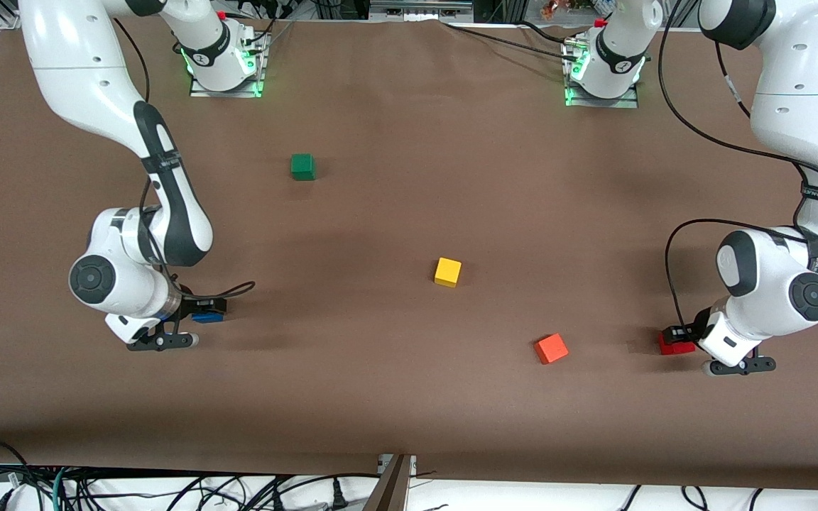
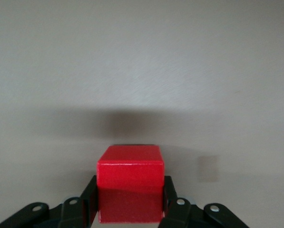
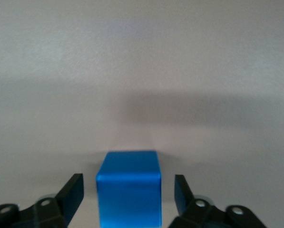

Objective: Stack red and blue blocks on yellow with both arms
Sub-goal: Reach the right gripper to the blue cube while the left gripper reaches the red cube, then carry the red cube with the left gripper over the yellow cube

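The deep red block point(image 1: 673, 346) sits at the left arm's end of the table. My left gripper point(image 1: 680, 335) is shut on it: in the left wrist view both fingers press the red block's point(image 2: 130, 175) sides. The bright blue block point(image 1: 207, 317) sits at the right arm's end. My right gripper point(image 1: 209, 309) is low around it and open. In the right wrist view the blue block point(image 3: 128, 190) stands between the fingers point(image 3: 73, 194) with a gap on each side. The yellow cube point(image 1: 448, 272) sits alone near the table's middle.
An orange-red cube point(image 1: 551, 348) lies nearer the front camera than the yellow cube, toward the left arm's end. A green cube point(image 1: 302, 167) sits farther from the camera, toward the right arm's base. The brown table point(image 1: 409, 397) has a cable-strewn front edge.
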Tool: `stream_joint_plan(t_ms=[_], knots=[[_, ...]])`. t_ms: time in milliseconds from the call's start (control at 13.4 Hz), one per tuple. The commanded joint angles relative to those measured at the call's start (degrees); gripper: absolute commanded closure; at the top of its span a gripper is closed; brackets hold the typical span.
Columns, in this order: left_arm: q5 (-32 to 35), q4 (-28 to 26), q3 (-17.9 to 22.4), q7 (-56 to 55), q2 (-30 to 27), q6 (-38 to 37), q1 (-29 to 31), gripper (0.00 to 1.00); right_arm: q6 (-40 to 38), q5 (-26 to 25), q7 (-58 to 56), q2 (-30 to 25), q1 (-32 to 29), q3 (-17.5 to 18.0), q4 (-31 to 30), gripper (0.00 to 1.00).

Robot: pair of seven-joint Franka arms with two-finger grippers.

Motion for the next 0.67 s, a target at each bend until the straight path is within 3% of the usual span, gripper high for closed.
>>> stream_joint_plan(t_ms=[0, 224, 599], knots=[[0.0, 6.1, -0.2, -1.2, -1.4, -8.0, -5.2, 1.0, 1.3, 1.0, -0.1, 1.2, 0.0, 0.1, 0.5, 0.29], [0.0, 10.8, -0.3, -11.1, -2.3, -14.3, -13.6, 1.0, -1.3, 1.2, -0.4, 0.4, 0.0, 0.3, 1.0, 0.56], [0.0, 10.9, -0.3, -14.0, -3.1, -14.6, -29.4, 1.0, -11.0, 1.9, -0.4, -2.7, 0.1, 0.2, 6.1, 0.61]])
